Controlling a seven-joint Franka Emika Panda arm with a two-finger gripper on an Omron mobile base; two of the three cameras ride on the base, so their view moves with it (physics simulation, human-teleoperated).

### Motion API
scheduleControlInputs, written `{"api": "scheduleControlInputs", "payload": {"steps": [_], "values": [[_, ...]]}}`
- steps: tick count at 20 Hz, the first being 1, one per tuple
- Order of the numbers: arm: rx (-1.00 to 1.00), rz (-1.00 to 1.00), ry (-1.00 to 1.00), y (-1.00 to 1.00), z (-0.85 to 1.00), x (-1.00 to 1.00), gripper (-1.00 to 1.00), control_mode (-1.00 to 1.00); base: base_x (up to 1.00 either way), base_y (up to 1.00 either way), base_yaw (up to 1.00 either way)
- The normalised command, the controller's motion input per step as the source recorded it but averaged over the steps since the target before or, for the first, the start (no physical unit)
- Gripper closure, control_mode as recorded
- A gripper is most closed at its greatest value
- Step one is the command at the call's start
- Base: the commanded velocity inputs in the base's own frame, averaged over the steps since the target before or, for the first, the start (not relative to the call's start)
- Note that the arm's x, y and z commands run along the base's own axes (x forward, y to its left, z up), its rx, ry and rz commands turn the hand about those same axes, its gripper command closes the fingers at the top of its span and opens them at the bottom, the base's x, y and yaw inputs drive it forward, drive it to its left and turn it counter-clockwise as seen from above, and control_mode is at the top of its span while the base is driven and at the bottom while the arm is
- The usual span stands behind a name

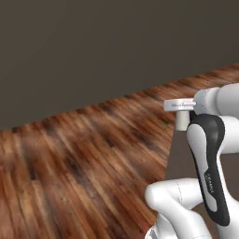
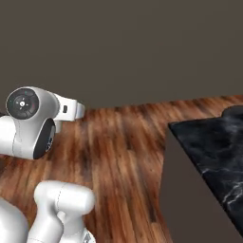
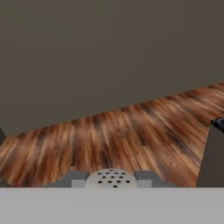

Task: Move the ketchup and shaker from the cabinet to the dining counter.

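Between the two dark fingertips at the bottom of the hand view sits the shaker (image 3: 111, 178), its rounded pale cap dotted with small holes facing the camera; the pincer (image 3: 111, 180) is pinching it from both sides. It looks like a small, light, rigid cylinder with smooth walls, so it probably needs only a modest squeeze around the middle of its body, kept upright so nothing spills from the perforated top. A hard, slick surface could slip if the grip loosens.

Left of the arm in the left base view lies open wooden floor (image 1: 79, 168) against a plain dark wall (image 1: 93, 46), with nothing standing on it. The arm's white wrist (image 1: 212, 100) is carried high above the boards.

Further right, the dining counter (image 2: 216, 152) shows in the right base view as a black marble slab with white veins and a flat side panel, near the arm but apart from it. Its corner edge (image 3: 216, 153) also appears at the right of the hand view. That corner and side panel are what I judge could get in the way on the approach; the table top itself looks bare where visible.
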Motion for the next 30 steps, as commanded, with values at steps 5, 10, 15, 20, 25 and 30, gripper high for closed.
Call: {"api": "scheduleControlInputs", "payload": {"steps": [5,10,15,20,25,30], "values": [[0.0,0.0,0.0,0.0,0.0,0.0,1.0,1.0,0.0,-0.27,-0.85],[0.0,0.0,0.0,0.0,0.0,0.0,1.0,1.0,0.0,-0.21,-0.84],[0.0,0.0,0.0,0.0,0.0,0.0,1.0,1.0,0.0,-0.15,-0.82],[0.0,0.0,0.0,0.0,0.0,0.0,1.0,1.0,0.0,-0.03,-0.65],[0.0,0.0,0.0,0.0,0.0,0.0,1.0,1.0,0.05,0.81,-0.18],[0.0,0.0,0.0,0.0,0.0,0.0,1.0,1.0,0.03,1.0,-0.12]]}}
